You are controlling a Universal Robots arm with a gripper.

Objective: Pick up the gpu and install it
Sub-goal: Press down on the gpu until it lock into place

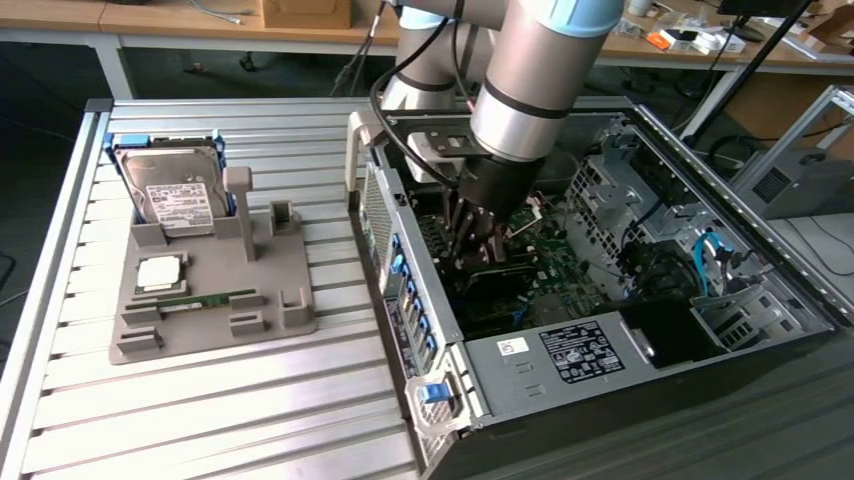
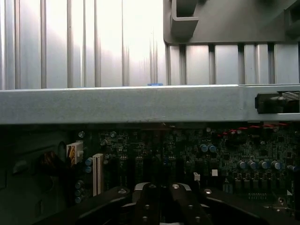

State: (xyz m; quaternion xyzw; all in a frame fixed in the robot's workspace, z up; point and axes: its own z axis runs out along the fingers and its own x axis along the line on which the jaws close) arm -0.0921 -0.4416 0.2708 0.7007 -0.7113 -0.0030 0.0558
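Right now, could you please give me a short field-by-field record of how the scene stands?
setting: open computer case on a slatted metal table
gripper: gripper lowered inside the case above the motherboard, shut
gpu: a dark flat card sits at the gripper's tip over the board; whether it is seated cannot be told
grey holder tray: tray on the table, to the exterior view's left of the case
tray contents: hard drive standing at the far end, CPU, RAM stick
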